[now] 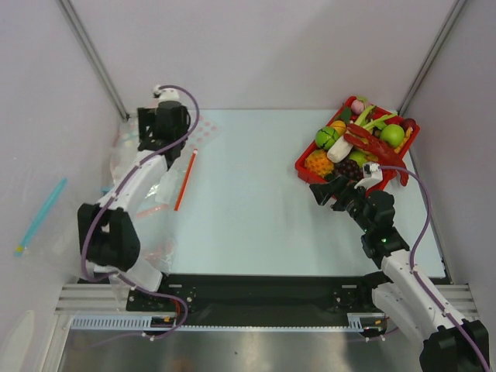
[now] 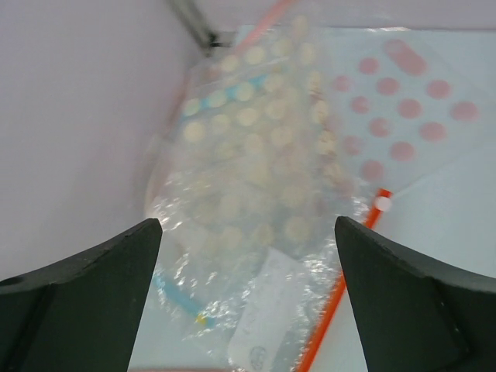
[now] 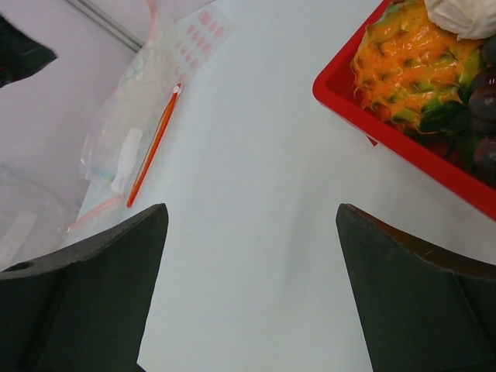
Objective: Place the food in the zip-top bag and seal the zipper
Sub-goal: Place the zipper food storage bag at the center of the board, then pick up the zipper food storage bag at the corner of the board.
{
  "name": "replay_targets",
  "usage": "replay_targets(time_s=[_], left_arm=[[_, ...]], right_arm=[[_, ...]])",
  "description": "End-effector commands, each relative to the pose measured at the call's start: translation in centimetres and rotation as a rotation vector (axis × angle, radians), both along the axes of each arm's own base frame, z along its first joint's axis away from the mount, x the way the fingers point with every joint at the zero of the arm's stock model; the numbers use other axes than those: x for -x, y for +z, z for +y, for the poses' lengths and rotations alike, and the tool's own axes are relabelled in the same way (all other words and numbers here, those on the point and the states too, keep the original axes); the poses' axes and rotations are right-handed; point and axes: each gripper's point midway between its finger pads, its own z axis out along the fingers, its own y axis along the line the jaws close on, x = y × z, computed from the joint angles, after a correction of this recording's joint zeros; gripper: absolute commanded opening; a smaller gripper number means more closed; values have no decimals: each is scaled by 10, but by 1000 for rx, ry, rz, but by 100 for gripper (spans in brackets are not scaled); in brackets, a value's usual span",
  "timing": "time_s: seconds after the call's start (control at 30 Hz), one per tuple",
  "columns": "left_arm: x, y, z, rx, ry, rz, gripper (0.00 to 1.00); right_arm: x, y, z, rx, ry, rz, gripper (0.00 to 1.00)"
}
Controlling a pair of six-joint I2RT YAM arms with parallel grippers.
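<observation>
The zip-top bag (image 1: 165, 187) (image 2: 283, 291) (image 3: 124, 136) lies crinkled among clear bags at the table's left edge. Its zipper (image 1: 184, 180) (image 2: 341, 306) (image 3: 155, 143) is an orange-red strip on the side facing the middle. My left gripper (image 1: 163, 116) (image 2: 248, 225) hovers open over that pile, with nothing between its fingers. The food sits in a red tray (image 1: 306, 169) (image 3: 364, 116) at the far right: a long red crayfish (image 1: 372, 143) on top and dark grapes (image 1: 350, 167) (image 3: 484, 116) at the near corner. My right gripper (image 1: 325, 188) (image 3: 252, 209) is open and empty just in front of the tray.
A clear bag printed with pastel dots (image 1: 205, 139) (image 2: 256, 132) lies beyond the zip-top bag. A blue strip (image 1: 43, 211) shows against the left wall. A paler pink strip (image 3: 97, 213) edges another clear bag nearer the left arm. White walls close in on both sides.
</observation>
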Motion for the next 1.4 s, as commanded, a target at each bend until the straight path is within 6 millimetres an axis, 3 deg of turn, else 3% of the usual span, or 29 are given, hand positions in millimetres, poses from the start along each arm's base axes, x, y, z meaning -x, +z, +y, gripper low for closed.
replay_targets(time_s=[0.0, 0.07, 0.1, 0.3, 0.37, 0.4, 0.43, 0.47, 0.5, 0.53, 0.57, 0.6, 0.8, 1.07, 1.37], left_arm=[[-44, -28, -62, -41, -319, 144, 100], [-54, -50, -81, -5, -405, 236, 100], [-68, -57, -89, 1, -435, 259, 100], [-106, -59, -113, -82, -446, 290, 100], [-116, -83, -126, -107, -461, 332, 100], [-126, -73, -131, -113, -458, 306, 100], [-133, -100, -136, -123, -457, 353, 100], [-135, -108, -138, -122, -461, 381, 100], [-146, -100, -144, -108, -469, 353, 100], [-150, -107, -150, -96, -496, 363, 100], [-153, -129, -152, -101, -504, 402, 100], [-161, -124, -154, -113, -510, 384, 100], [-177, -164, -147, -197, -486, 419, 100], [-185, -190, -128, -300, -409, 437, 100], [-185, -234, -107, -203, -419, 506, 98]], right_arm=[[0, 14, 5, -11, 20, -52, 96], [0, 14, 4, -9, 19, -51, 96], [0, 14, 5, -12, 21, -52, 96], [2, 17, 9, -29, 40, -54, 96], [4, 19, 11, -37, 53, -56, 96], [4, 20, 13, -40, 59, -60, 96], [4, 19, 13, -41, 59, -58, 96], [4, 20, 13, -43, 60, -58, 96], [5, 20, 14, -43, 62, -58, 96], [5, 20, 14, -44, 65, -57, 96], [6, 21, 15, -46, 68, -60, 96], [6, 22, 16, -49, 72, -62, 96], [9, 27, 13, -45, 59, -84, 96], [8, 26, 12, -40, 55, -78, 96], [9, 26, 13, -45, 58, -77, 96]])
